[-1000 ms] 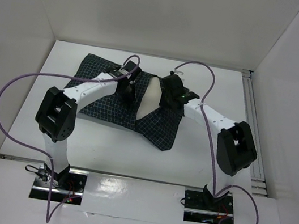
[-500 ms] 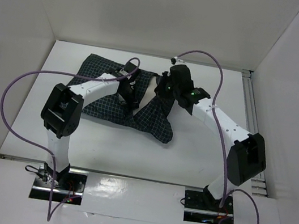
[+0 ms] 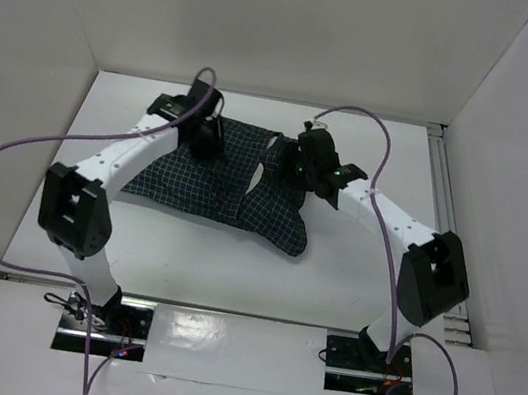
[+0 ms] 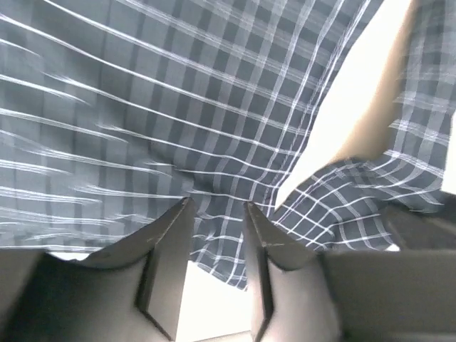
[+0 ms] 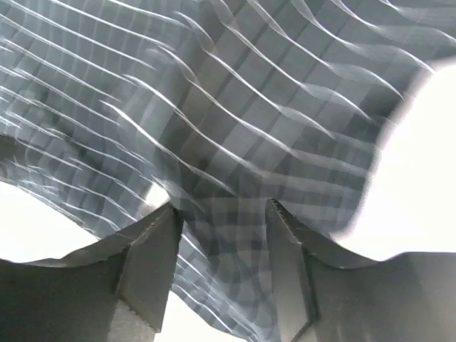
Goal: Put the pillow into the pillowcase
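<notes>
The pillowcase (image 3: pixel 207 173), dark with a thin white check, lies crumpled across the back middle of the table. Only a narrow cream strip of the pillow (image 3: pixel 269 151) shows at its opening; the rest is hidden inside. In the left wrist view the pillow (image 4: pixel 356 100) is a pale wedge between folds of the pillowcase (image 4: pixel 178 92). My left gripper (image 3: pixel 204 133) (image 4: pixel 217 203) hovers open over the case's back left part, holding nothing. My right gripper (image 3: pixel 290 161) (image 5: pixel 221 204) stands open just above the bunched pillowcase (image 5: pixel 235 121) right of the opening.
White walls enclose the table on three sides. A metal rail (image 3: pixel 448 218) runs along the right edge. Purple cables (image 3: pixel 6 165) loop out from both arms. Bare white tabletop (image 3: pixel 201 268) lies between the case and the arm bases.
My right gripper, shut on the case's fabric half a second ago, has opened and let it go. My left arm swung back-left and opened wider. Less of the pillow shows.
</notes>
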`<state>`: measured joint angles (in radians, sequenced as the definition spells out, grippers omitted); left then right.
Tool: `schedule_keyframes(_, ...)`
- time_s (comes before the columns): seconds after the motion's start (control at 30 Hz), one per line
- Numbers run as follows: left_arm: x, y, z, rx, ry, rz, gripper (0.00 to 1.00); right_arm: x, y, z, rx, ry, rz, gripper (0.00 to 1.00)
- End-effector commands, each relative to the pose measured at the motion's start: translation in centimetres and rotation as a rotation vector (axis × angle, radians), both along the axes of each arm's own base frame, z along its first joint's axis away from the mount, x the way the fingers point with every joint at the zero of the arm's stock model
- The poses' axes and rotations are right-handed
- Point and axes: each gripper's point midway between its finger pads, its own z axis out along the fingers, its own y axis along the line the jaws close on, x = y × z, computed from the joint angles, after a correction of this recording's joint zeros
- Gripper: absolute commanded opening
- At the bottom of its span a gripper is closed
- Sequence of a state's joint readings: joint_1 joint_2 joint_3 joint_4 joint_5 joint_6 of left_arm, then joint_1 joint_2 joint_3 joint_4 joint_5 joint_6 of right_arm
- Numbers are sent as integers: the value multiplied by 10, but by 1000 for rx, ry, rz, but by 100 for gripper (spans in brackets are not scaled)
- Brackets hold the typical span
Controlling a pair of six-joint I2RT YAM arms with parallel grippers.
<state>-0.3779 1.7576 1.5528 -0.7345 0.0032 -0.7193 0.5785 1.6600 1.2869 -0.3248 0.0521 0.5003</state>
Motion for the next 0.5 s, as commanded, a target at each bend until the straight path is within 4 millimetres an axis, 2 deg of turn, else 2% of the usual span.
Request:
schedule_keyframes(0.0,-2,55,52,40,-99,114,48,-4,-40,56,12,-148,-143,61)
schedule_keyframes(0.03,-5,67,52,55,-103,129,51,-14,-49,60,5,-155,-155,62)
schedule_keyframes(0.07,-8,77,51,57,-99,152,59,-22,-55,58,-8,-138,-155,64)
schedule_keyframes(0.1,-14,95,39,52,-61,192,61,-28,-59,56,-21,-132,-149,69)
schedule_keyframes(0.13,-20,104,42,40,-65,211,63,-39,-63,52,-20,-120,-139,72)
schedule_keyframes(0.2,-29,120,33,39,-40,250,69,-54,-64,44,-9,-91,-104,77)
schedule_keyframes(0.23,-35,133,20,46,-12,285,71,-61,-64,39,-3,-78,-87,79)
schedule_keyframes(0.27,-38,140,20,38,-24,314,74,-76,-61,28,15,-43,-44,82)
schedule_keyframes(0.3,-40,145,14,32,-8,327,77,-80,-55,28,47,-43,-10,83)
schedule_keyframes(0.33,-45,156,4,35,11,357,78,-90,-45,19,83,-7,52,85)
schedule_keyframes(0.4,-45,157,-2,27,15,362,78,-93,-31,16,112,-4,116,87)
schedule_keyframes(0.43,-47,165,-10,53,34,384,78,-91,-23,6,96,26,146,87)
schedule_keyframes(0.47,-47,165,-10,53,35,384,78,-95,-12,1,88,40,173,88)
